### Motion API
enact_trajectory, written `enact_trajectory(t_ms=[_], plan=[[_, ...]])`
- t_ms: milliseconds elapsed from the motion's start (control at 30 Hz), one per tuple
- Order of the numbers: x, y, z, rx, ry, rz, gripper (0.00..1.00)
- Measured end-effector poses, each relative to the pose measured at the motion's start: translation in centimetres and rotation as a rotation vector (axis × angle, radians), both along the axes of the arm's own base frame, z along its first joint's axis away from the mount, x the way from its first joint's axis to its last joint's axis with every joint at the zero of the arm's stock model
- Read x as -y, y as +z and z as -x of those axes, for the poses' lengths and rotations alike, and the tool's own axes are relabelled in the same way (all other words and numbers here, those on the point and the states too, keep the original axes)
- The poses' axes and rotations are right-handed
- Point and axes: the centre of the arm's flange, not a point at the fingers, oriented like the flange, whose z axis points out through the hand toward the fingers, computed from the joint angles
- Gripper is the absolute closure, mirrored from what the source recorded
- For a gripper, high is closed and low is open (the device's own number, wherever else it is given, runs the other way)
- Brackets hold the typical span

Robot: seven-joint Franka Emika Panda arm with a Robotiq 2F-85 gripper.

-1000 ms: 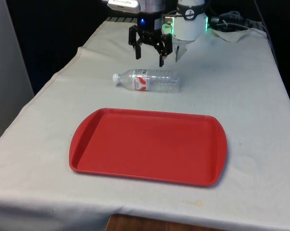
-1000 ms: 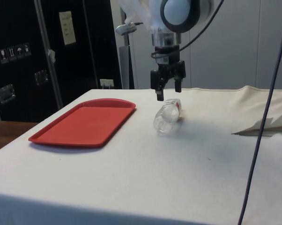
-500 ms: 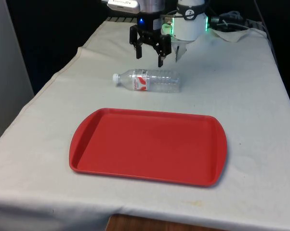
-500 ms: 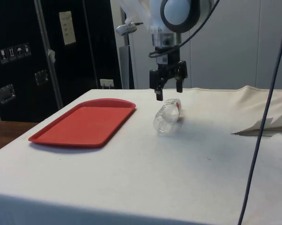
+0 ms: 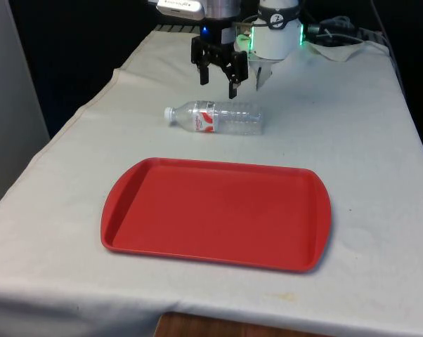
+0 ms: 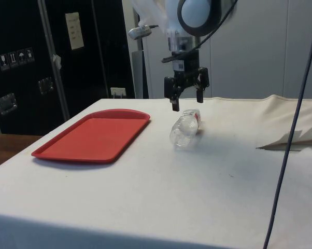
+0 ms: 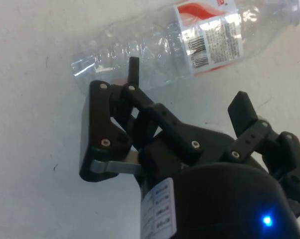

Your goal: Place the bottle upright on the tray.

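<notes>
A white-clothed counter [image 5: 380,140] before dark cabinets [image 6: 21,62] bears one red tray [image 5: 216,213] and one lying clear bottle [image 5: 215,116]; the tool [image 5: 219,77] hangs spread apart.

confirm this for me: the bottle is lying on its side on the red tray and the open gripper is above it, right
Not quite. The bottle lies on its side on the white cloth, beyond the tray, not on it; the front view shows the tray bare. The rest holds: the gripper is open and above the bottle.
</notes>
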Motion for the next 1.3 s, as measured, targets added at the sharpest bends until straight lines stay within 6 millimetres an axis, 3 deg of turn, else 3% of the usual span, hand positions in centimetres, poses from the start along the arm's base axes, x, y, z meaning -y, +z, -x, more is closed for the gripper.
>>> enact_trajectory(t_ms=[1300], plan=[[0.00,-0.18,0.06,0.003,-0.255,-0.003,0.00]])
